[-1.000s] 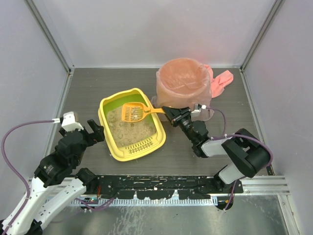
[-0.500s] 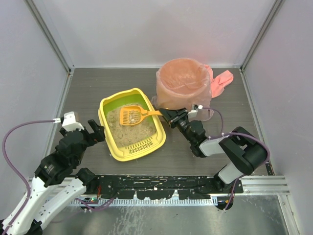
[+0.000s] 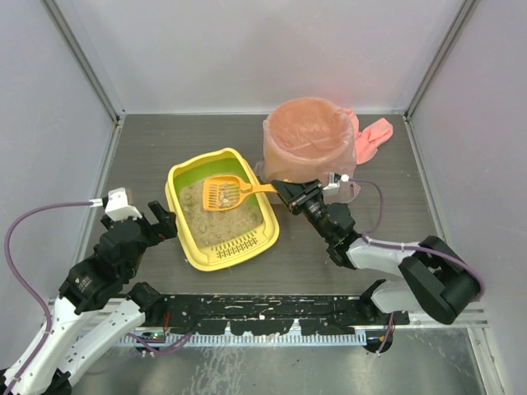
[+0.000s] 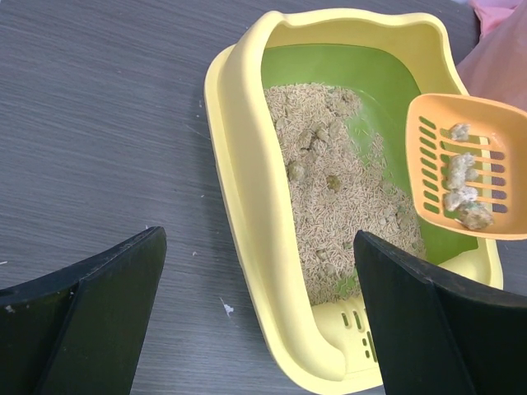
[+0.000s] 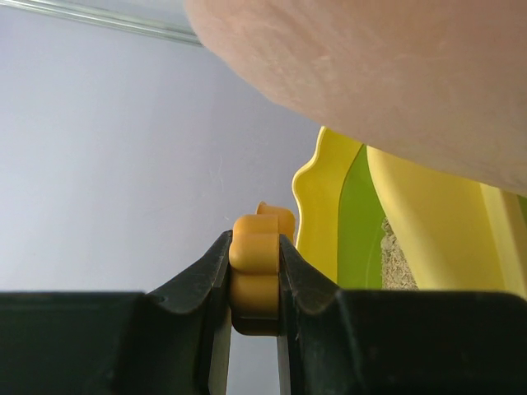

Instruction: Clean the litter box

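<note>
The yellow litter box (image 3: 183, 226) with a green inner wall and beige litter lies mid-table; it fills the middle and right of the left wrist view. An orange slotted scoop (image 3: 222, 190) hangs over the litter with several grey clumps in it (image 4: 465, 177). My right gripper (image 3: 288, 190) is shut on the scoop's handle (image 5: 254, 251), right of the box. My left gripper (image 3: 160, 218) stands open just left of the box, near its slotted end, with nothing between its fingers (image 4: 107, 313).
A round bin lined with a pink bag (image 3: 309, 140) stands behind and to the right of the box; its side (image 5: 395, 74) hangs close over my right gripper. Grey walls enclose the table on three sides.
The scoop rocked a little toward the litter and back over the box. The right arm's elbow swung out to the right. The left arm has not moved.
</note>
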{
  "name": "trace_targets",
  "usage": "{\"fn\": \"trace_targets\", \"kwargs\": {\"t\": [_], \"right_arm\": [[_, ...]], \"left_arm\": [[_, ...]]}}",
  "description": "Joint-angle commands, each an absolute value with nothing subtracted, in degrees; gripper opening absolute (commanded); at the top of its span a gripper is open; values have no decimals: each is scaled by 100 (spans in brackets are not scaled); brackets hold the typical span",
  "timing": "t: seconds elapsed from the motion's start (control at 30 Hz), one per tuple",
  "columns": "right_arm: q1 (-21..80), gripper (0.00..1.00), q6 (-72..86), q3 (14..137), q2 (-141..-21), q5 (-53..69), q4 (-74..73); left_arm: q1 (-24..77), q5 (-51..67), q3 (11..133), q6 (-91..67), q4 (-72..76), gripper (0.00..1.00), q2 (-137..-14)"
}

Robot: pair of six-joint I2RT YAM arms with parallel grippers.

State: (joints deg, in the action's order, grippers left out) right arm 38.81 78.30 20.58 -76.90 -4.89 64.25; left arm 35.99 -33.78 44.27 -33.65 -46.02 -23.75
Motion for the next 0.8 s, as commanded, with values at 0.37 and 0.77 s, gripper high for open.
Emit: {"fn": "trace_targets", "kwargs": {"t": [0.37, 0.77], "right_arm": [[2783, 1, 7696, 3509, -6105, 204, 4114], [-33, 1, 7997, 4455, -5903, 1627, 3542]], "left_arm": [[3577, -3333, 4280, -3584, -4161, 98, -2404], [3576, -3256, 4258, -3577, -4056, 98, -2484]]}}
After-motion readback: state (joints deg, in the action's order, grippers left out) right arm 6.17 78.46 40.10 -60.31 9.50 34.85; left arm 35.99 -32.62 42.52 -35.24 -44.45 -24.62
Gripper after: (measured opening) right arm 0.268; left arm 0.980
